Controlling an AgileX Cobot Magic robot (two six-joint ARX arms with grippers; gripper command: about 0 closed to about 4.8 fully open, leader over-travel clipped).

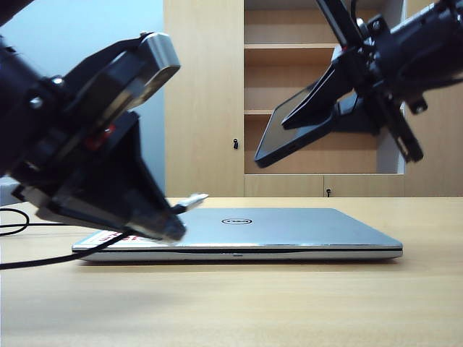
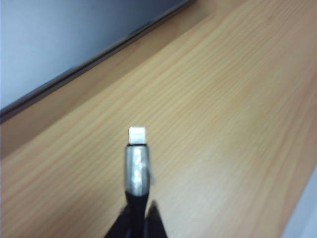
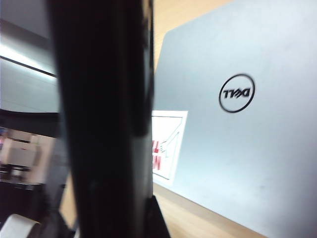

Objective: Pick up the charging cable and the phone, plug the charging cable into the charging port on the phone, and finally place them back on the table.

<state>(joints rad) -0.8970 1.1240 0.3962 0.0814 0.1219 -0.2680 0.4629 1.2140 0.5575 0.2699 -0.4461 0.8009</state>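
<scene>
My left gripper [image 1: 170, 220] is low at the left of the exterior view, shut on the charging cable [image 1: 189, 202]. The silver-white plug tip [image 2: 137, 136] sticks out past the black fingers [image 2: 154, 223], over the table [image 2: 223, 124]. The black cord [image 1: 43, 260] trails off to the left. High at the right, my right gripper [image 1: 318, 108] is shut on the phone [image 1: 286, 141], which hangs tilted in the air, its lower end pointing left. In the right wrist view the phone [image 3: 104, 119] is a dark upright slab filling the middle. The charging port cannot be made out.
A shut silver Dell laptop [image 1: 289, 231] with a red-lettered sticker [image 3: 166, 144] lies on the table [image 1: 231, 303] between the arms. A tan wooden shelf cabinet [image 1: 210, 94] stands behind.
</scene>
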